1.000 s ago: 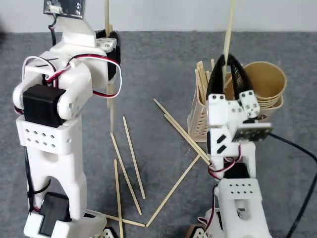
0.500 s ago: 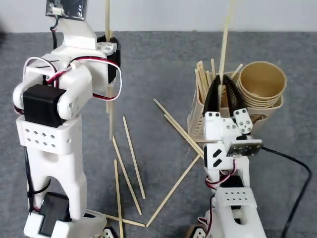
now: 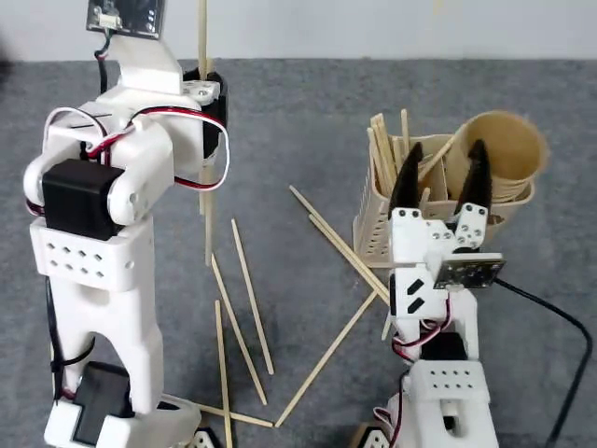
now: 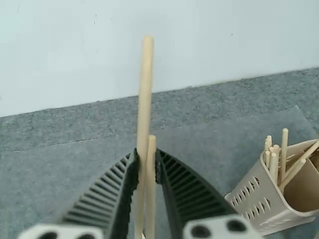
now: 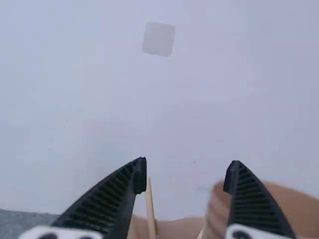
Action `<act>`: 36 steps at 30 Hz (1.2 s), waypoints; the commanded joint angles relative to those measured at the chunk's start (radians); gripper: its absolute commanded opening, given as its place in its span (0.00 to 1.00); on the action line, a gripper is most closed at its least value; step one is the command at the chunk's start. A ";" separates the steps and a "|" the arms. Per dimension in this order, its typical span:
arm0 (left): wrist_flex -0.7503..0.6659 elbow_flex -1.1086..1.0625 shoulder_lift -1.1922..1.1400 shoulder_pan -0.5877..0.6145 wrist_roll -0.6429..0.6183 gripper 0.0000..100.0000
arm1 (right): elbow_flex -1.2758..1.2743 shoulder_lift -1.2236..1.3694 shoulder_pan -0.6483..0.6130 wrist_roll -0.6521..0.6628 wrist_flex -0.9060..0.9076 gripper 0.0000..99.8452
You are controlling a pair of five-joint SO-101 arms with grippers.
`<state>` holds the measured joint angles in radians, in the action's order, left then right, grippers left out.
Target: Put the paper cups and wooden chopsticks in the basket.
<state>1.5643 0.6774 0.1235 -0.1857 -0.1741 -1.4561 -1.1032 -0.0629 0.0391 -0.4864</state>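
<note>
Stacked paper cups (image 3: 508, 154) stand in the basket (image 3: 371, 229), beside several basket chopsticks (image 3: 381, 154). Further loose chopsticks (image 3: 250, 294) lie scattered on the grey worktop (image 3: 298, 121). The right gripper (image 3: 448, 149) is spread wide above the basket, empty. The left gripper (image 4: 146, 155) clamps two held chopsticks (image 4: 144, 84) upright.
</note>
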 commanded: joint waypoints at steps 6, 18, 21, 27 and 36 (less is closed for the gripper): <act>-0.003 0.031 0.051 0.003 -0.005 0.01 | 0.238 -0.326 -0.002 -0.106 0.565 0.26; -0.115 0.031 0.049 -0.064 -0.051 0.01 | 0.476 -0.469 -0.041 -0.095 1.388 0.26; -0.192 0.031 0.049 -0.115 -0.051 0.01 | 0.476 -0.518 -0.041 -0.095 1.488 0.26; -0.390 -0.013 0.038 -0.226 -0.051 0.01 | 0.448 -0.647 -0.041 -0.020 1.719 0.26; -0.729 -0.139 -0.054 -0.325 -0.051 0.01 | 0.324 -0.699 0.143 0.017 1.779 0.26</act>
<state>0.9429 0.5347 0.0698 -0.4787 -0.2156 -1.1185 -1.8121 -0.0077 0.0407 1.3211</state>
